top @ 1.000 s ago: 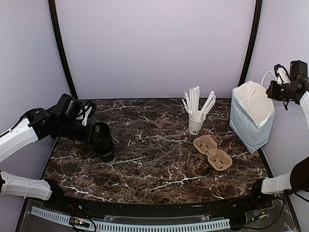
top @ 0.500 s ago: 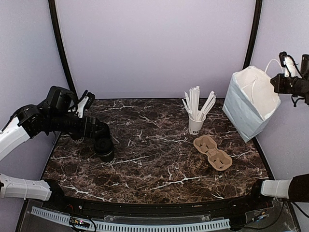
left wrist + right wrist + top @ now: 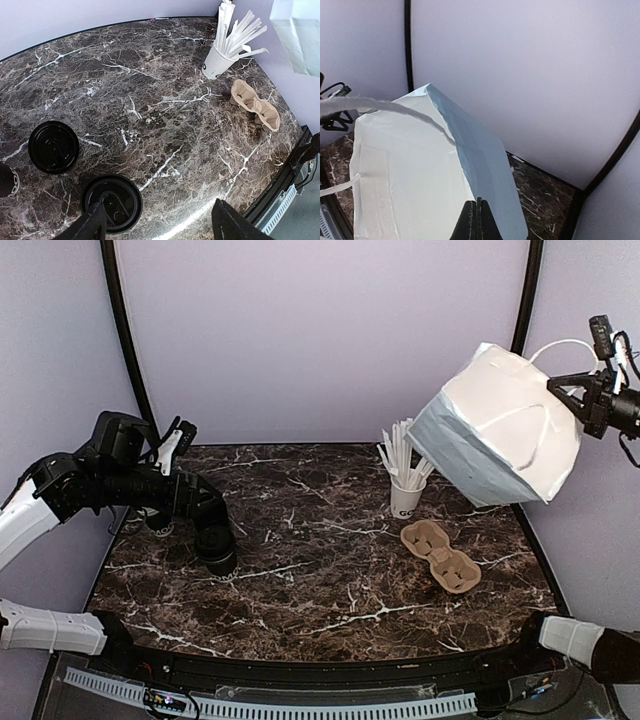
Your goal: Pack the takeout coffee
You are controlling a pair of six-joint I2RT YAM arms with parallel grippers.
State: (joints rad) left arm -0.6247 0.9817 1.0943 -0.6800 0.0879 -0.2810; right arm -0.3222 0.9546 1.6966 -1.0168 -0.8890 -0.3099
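- One takeout coffee (image 3: 111, 202), dark with a round black lid, stands upright at about 9 o'clock on the marble table (image 3: 320, 600).
- One second lidded cup (image 3: 53, 146) of the same kind stands near it but apart, which makes two black lids in the left wrist view. A dark shape cut off by that view's left edge cannot be identified.
- The left gripper (image 3: 160, 227) hangs above these cups with its claw spread wide. The coffee's lid sits just beside one finger (image 3: 92, 225), and nothing is pinched.
- The right gripper (image 3: 476, 217) has its claw pressed together on the string handle of one white paper bag (image 3: 500, 430). The bag hangs tilted in the air above the table's 2 o'clock side.
- One white cup of white sticks (image 3: 405, 498) stands upright at 2 o'clock.
- One brown cardboard carrier (image 3: 441, 556) with two wells lies at 3 o'clock, just beside the stick cup at that cup's 5 o'clock.
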